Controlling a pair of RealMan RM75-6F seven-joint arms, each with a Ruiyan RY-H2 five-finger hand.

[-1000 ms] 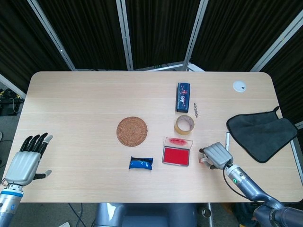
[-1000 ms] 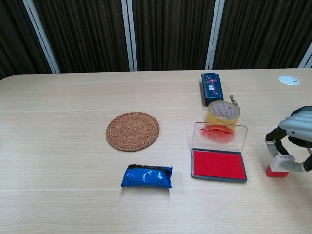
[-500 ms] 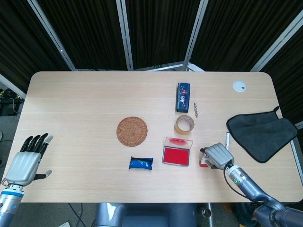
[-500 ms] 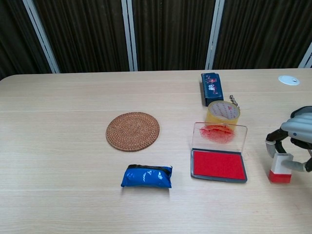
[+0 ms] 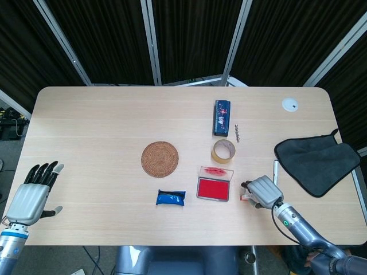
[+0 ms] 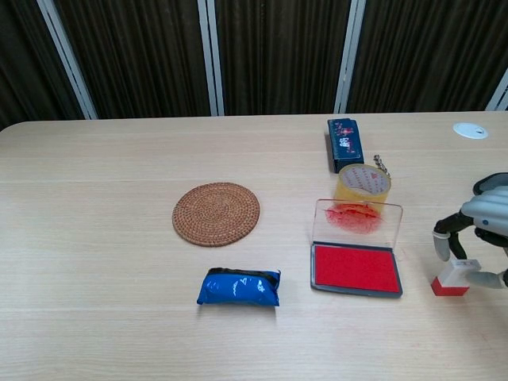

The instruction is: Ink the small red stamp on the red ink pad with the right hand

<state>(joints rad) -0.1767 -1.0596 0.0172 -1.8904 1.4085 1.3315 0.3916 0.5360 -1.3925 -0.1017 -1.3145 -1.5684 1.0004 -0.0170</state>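
Observation:
The small red stamp (image 6: 451,278), white on top with a red base, leans tilted at table level just right of the ink pad. My right hand (image 6: 482,225) arches over it and pinches it between thumb and fingers. From the head view the stamp (image 5: 247,197) peeks out at the left edge of the right hand (image 5: 262,191). The red ink pad (image 6: 355,268) lies open with its clear, red-smeared lid (image 6: 357,219) raised behind it; it also shows in the head view as the ink pad (image 5: 214,188). My left hand (image 5: 31,195) hovers open above the table's near left corner.
A roll of tape (image 6: 363,183) and a dark blue case (image 6: 344,143) stand behind the pad. A woven coaster (image 6: 216,213) and a blue packet (image 6: 239,286) lie to its left. A dark cloth (image 5: 317,161) and a pen (image 5: 275,170) lie to the right.
The right hand has drawn slightly toward the near edge with the stamp, and the stamp now leans tilted instead of standing upright. The left hand has not moved.

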